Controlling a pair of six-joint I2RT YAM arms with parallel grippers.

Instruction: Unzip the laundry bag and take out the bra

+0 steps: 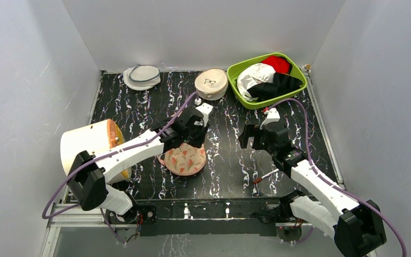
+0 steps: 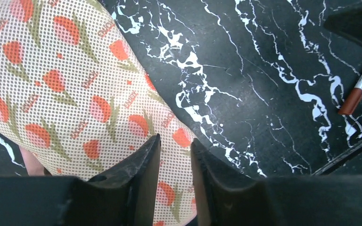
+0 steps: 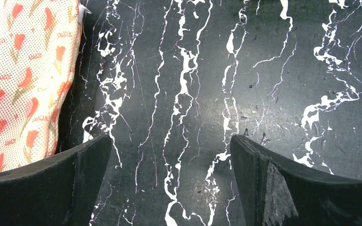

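Note:
The laundry bag [image 1: 184, 159], beige-pink with a red-orange leaf print, lies on the black marble table [image 1: 225, 160] in front of the left arm. My left gripper [image 1: 195, 133] hangs over its right edge. In the left wrist view the bag [image 2: 66, 84] fills the left side, and the left gripper [image 2: 175, 140] stands well above its fabric, jaws a narrow gap apart with nothing pinched. My right gripper [image 1: 252, 137] is wide open over bare table to the bag's right; its own view shows the gripper [image 3: 169, 141] and the bag [image 3: 23, 80] at the left edge. The bra is hidden.
A round cream case with a black mark [image 1: 211, 84] and a white-grey mesh pouch [image 1: 142, 76] sit at the back. A green bin [image 1: 294, 67] holds white, black and red cloth. A white-and-yellow cylinder [image 1: 88, 147] lies at the left. A red-and-white pen [image 1: 265, 175] lies near the right arm.

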